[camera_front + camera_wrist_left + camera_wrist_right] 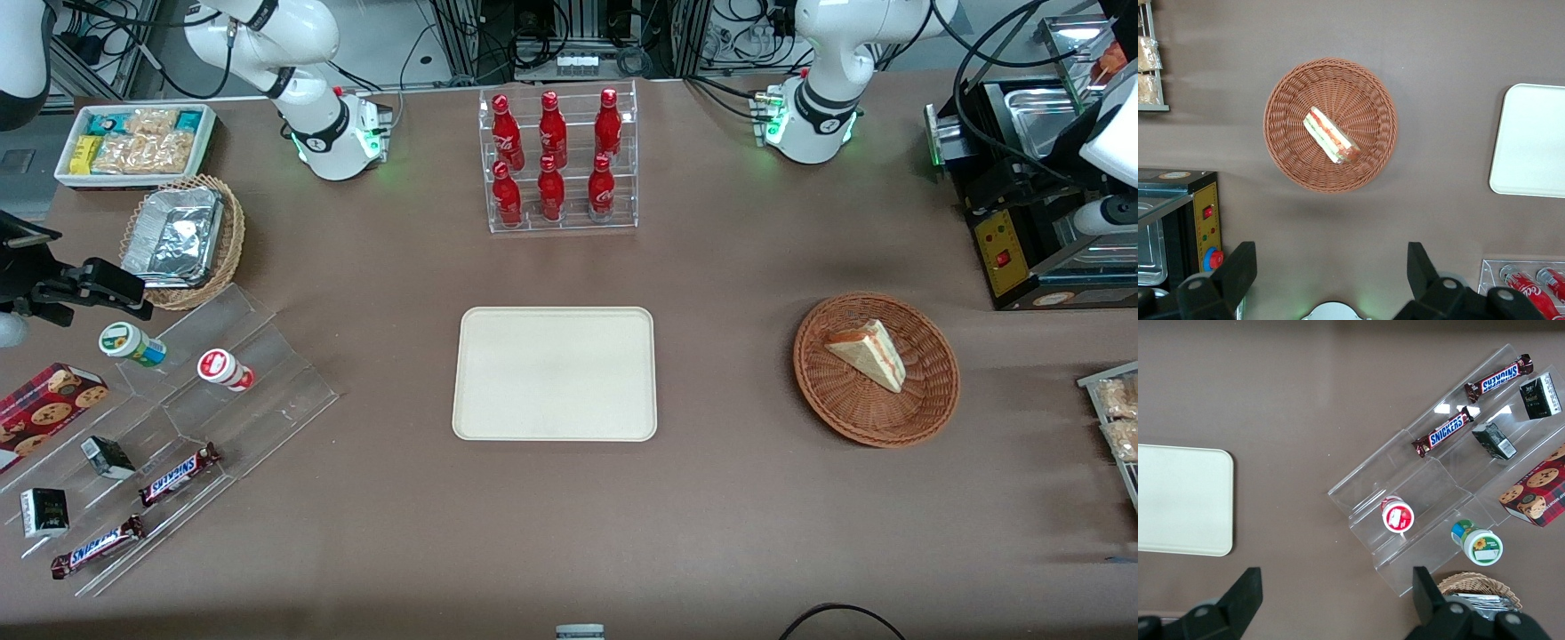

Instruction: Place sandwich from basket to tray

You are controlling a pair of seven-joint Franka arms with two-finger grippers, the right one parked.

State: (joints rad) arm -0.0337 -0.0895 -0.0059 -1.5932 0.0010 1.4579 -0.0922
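Overhead, wide-open gripper (1331,280) above brown table (711,498); sandwich (869,354) in basket (925,409), tray (556,373) bare.

Reddish-brown woven basket (1330,125), and in it the sandwich (1331,136), pale bread with a red and green stripe. Plain cream tray (555,373) on the brown table (711,498). Black gripper (1331,270), fingers spread wide, above the basket. Red bottles (553,156), white lettering.

Your claw (1331,277) hangs spread wide above the counter (1438,53); the sandwich (1331,136) lies in the basket (1285,143), tray (1531,140) well apart.
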